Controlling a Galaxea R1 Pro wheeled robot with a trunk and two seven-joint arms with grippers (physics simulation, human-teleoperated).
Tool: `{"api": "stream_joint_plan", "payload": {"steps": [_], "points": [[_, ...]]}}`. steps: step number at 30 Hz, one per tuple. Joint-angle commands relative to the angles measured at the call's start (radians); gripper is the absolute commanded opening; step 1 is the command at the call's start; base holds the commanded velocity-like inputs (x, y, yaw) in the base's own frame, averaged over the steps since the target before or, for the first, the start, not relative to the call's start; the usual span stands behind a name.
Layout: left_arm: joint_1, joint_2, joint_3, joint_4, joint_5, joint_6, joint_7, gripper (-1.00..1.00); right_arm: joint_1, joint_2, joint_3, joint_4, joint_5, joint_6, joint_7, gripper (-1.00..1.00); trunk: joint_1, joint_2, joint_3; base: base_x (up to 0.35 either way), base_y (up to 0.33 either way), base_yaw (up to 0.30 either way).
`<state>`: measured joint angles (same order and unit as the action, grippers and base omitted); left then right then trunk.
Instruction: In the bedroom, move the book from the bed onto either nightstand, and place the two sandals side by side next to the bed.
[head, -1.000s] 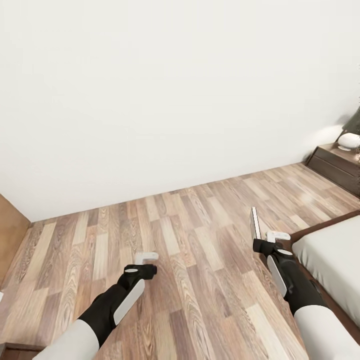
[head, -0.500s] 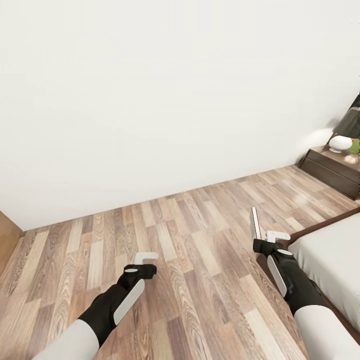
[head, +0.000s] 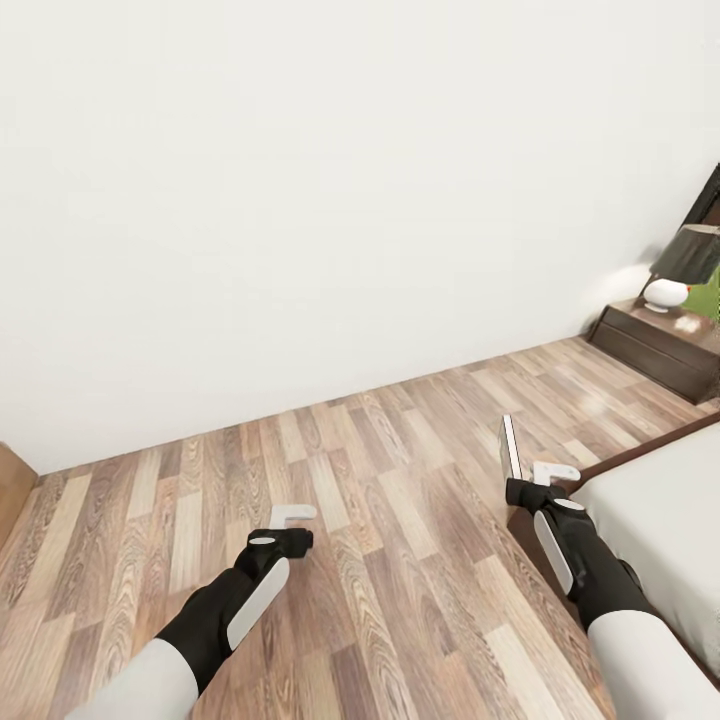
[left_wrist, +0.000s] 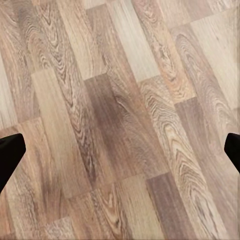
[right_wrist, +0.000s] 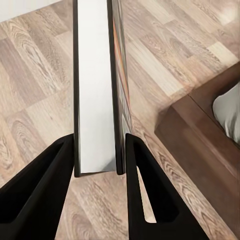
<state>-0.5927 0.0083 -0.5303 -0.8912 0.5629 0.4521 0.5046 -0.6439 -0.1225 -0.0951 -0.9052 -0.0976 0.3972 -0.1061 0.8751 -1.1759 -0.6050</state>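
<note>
Two arms: both reach forward over the wood-plank floor (head: 380, 480), black forearms with white shells, in the lower part of the head view.
Right gripper (head: 527, 480): lower right of the head view, jaws shut on the book (head: 510, 447), which stands on edge above them.
Book, wrist view: the right wrist camera looks along the book (right_wrist: 95, 90), its pale page block between dark covers, an orange band showing on the cover face; a black finger (right_wrist: 37, 200) presses each side near its lower end.
Left gripper (head: 292, 516): lower centre-left of the head view, white fingertips over bare floor, holding nothing; in the left wrist view the dark tips sit at opposite edges of the frame, so the jaws stand wide apart.
Bed (head: 655, 520): lower right of the head view, dark brown frame, light grey mattress; its corner lies just beside the right gripper.
Nightstand (head: 655, 350): right edge, mid-height, against the white wall (head: 300, 200), well apart from the book.
On the nightstand: a lamp (head: 680, 268) with a dark shade and white round base.
</note>
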Motion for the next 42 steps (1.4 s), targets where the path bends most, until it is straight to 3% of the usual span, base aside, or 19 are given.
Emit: {"api": "stream_joint_plan", "payload": {"steps": [1, 15, 42], "points": [[-0.001, 0.001, -0.003, -0.002, 0.009, 0.002, 0.009, 1.0, 0.0, 0.0, 0.001, -0.001, -0.011, 0.008, -0.008, -1.0, -0.004, 0.007, 0.004, 0.0, 0.0, -0.034], [-0.001, 0.001, 0.003, -0.002, 0.016, 0.002, 0.009, 1.0, 0.0, -0.001, 0.004, -0.003, -0.011, 0.088, -0.038, -1.0, -0.058, 0.105, 0.07, 0.0, 0.0, -0.009], [-0.001, 0.001, 0.007, -0.002, 0.012, 0.061, 0.009, 1.0, 0.0, -0.001, 0.006, -0.003, -0.012, 0.098, -0.04, -1.0, -0.161, 0.294, 0.198, 0.0, 0.0, 0.0]]}}
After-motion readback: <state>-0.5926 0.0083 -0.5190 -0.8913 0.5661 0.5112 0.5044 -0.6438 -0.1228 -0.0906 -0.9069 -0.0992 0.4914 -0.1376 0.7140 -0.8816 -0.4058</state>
